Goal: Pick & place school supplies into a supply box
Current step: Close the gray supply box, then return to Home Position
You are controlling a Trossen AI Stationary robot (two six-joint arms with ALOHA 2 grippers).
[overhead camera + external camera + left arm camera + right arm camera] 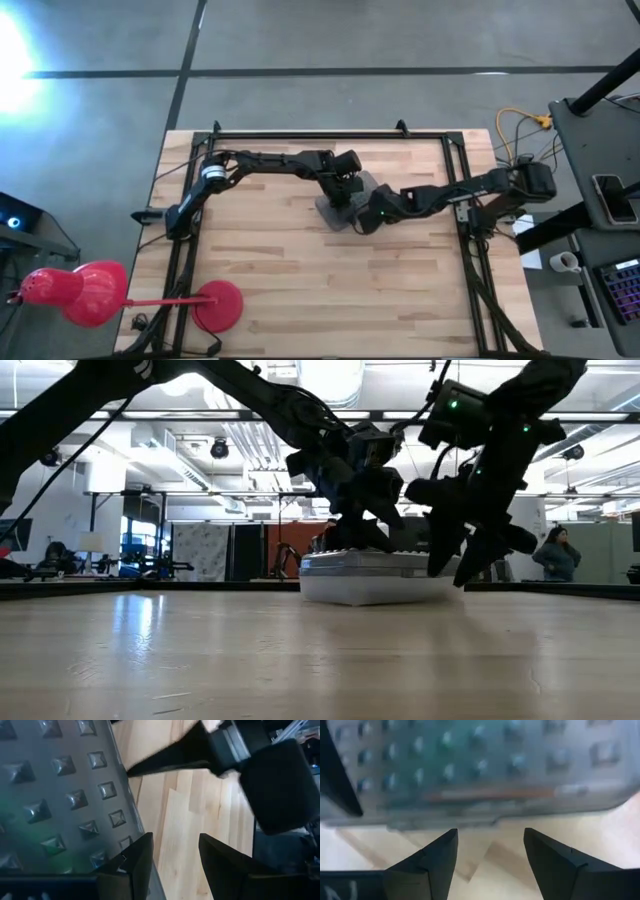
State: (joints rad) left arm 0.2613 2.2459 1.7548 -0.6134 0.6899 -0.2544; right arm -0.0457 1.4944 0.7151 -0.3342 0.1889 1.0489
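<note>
Supply box (370,577) sits near the middle of the wooden bench (300,290), slightly toward the far edge. Lid is down: grey, studded with rows of small raised squares (60,795). Through the translucent side (485,795) a thin orange stick and a green tint show inside; individual supplies cannot be told apart.

Left claw (172,852) is at the box's edge, one finger (137,860) just beside the lid's rim, the other over bare wood. Fingers are spread with a gap between them, gripping nothing. From above, the left arm reaches in from the bench's left side and ends over the middle and near part of the box (345,190).

Right claw (490,855) hovers just short of the box's long side, fingers parted, bare bench showing between them. Nothing held. Its arm comes in from the right edge of the bench and ends at the box's near right corner (372,215).

In the level view both claws hang close over the box, the two well within reach of each other.

Off the box: a red desk lamp (75,292) at the near left corner, its round base (218,304) on the bench. A person (556,555) stands in the room behind.
</note>
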